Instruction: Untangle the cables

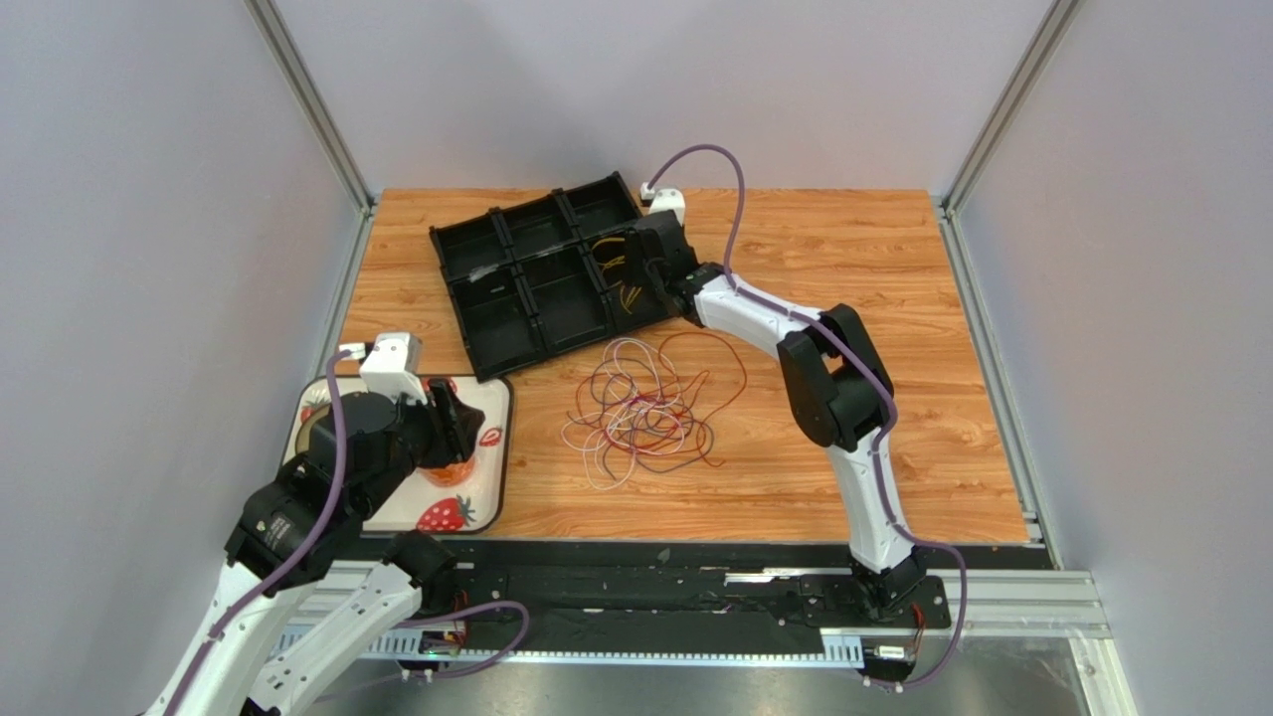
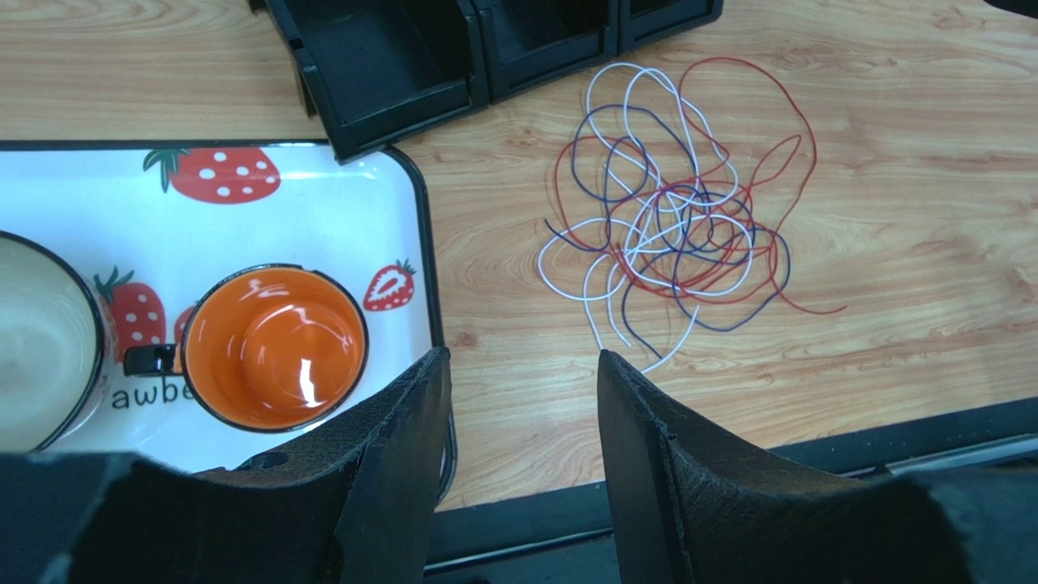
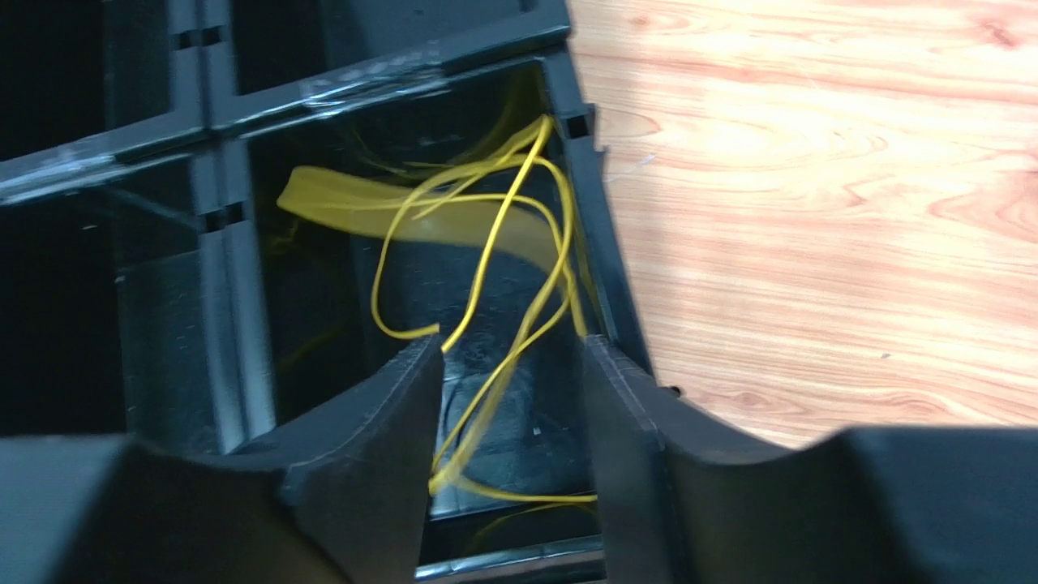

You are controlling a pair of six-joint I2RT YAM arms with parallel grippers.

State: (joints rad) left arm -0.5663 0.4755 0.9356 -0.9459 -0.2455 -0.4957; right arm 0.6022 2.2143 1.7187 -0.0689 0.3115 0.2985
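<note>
Nearest the arm bases, the left gripper [image 2: 519,371] hangs over the right edge of a strawberry-printed tray [image 2: 305,207], its fingers [image 2: 402,438] parted about halfway with nothing between them. On that tray an empty orange cup [image 2: 274,347] stands just left of the fingers, and beside it is part of a second, pale round vessel [image 2: 37,341], perhaps a bowl, cut off by the frame. Past the tray, out on the bare wooden table [image 1: 897,388], the cables [image 2: 670,219] lie in one loose knot of red, white and dark blue loops, crossing over one another, apart from both grippers. Farther on sits a black divided bin [image 1: 523,276], its near corner just beside the tray. At the bin's right end the right gripper [image 3: 509,353] reaches down into a compartment next to the open table, fingers spread moderately. A yellow cable [image 3: 487,243] lies coiled in that compartment and runs through the gap between the fingers; it looks loose rather than pinched, though the blur hides whether it brushes a finger. The compartment walls close in on both sides of the gripper.
</note>
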